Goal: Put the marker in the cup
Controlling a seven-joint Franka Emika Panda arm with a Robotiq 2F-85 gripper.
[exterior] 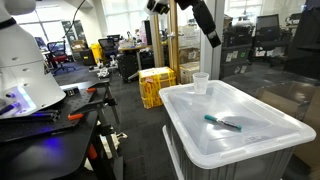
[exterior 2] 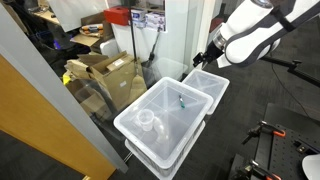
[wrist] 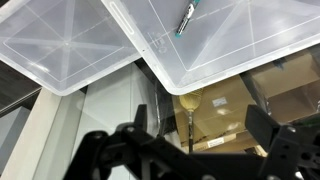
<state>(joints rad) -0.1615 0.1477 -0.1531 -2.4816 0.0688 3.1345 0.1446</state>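
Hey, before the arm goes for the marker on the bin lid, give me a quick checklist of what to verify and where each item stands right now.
1. Gripper open and empty: ok, jaws apart, nothing between them.
2. Marker free to grasp: ok, lies flat and alone on the bin lid.
3. Cup upright: ok, mouth up, apart from the marker.
4. Gripper over the marker: not ok, it hangs high and off to the side.
5. Marker in the wrist view: ok, but only near the top edge.
6. Cup empty: cannot tell.
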